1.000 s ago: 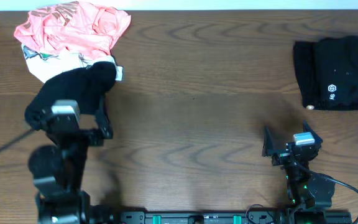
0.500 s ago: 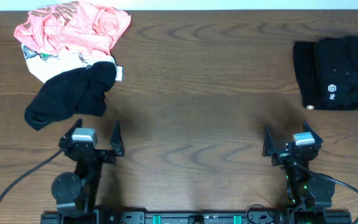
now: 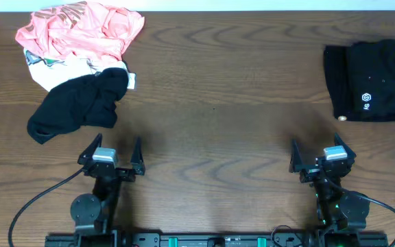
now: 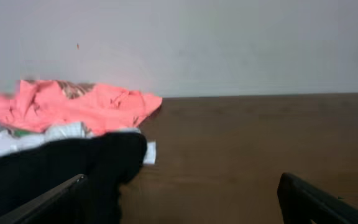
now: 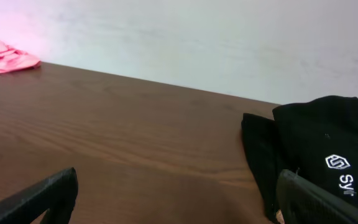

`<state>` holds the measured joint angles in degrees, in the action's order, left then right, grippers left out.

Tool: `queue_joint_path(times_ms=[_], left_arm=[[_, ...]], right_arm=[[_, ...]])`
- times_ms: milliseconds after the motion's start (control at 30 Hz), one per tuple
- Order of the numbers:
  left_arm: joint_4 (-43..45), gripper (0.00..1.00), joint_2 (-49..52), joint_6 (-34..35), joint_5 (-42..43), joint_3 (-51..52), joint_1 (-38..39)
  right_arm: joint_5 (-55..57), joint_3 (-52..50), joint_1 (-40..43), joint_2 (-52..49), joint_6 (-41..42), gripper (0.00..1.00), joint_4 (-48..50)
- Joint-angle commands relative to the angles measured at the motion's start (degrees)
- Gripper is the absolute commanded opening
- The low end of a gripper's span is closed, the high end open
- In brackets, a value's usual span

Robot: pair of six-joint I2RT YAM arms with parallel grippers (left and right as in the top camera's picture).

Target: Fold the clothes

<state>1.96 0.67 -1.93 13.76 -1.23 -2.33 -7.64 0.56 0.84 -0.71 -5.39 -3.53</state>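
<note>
Overhead: L tool, R tool spread at front edge; clothes heap far-left; black tee far-right.

**Grained wood, soft matt cloth**

The table is dark wood with visible grain and a faint sheen. At upper right, the black T-shirt is smooth matt cloth. At upper left, the coral-pink garment is crumpled, soft cloth.
</note>
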Motion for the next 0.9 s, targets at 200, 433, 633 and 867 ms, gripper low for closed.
queue_joint_path(times_ms=[200,433,633,867], left_arm=[[-4.96,0.96,-0.59,-0.68,0.20,1.01,0.55],[-4.72,0.96,-0.46,-0.63,0.15,1.01,0.55],[-4.72,0.96,-0.44,-0.61,0.15,1.01,0.55],[-4.70,0.96,-0.44,-0.63,0.15,1.01,0.55]], right_arm=[[0.13,-0.26,-0.48,0.39,0.85,0.99,-0.07],[0.13,-0.26,-0.48,0.39,0.85,0.99,-0.07],[0.13,-0.26,-0.48,0.39,0.85,0.99,-0.07],[0.13,-0.26,-0.48,0.39,0.85,0.99,-0.07]])
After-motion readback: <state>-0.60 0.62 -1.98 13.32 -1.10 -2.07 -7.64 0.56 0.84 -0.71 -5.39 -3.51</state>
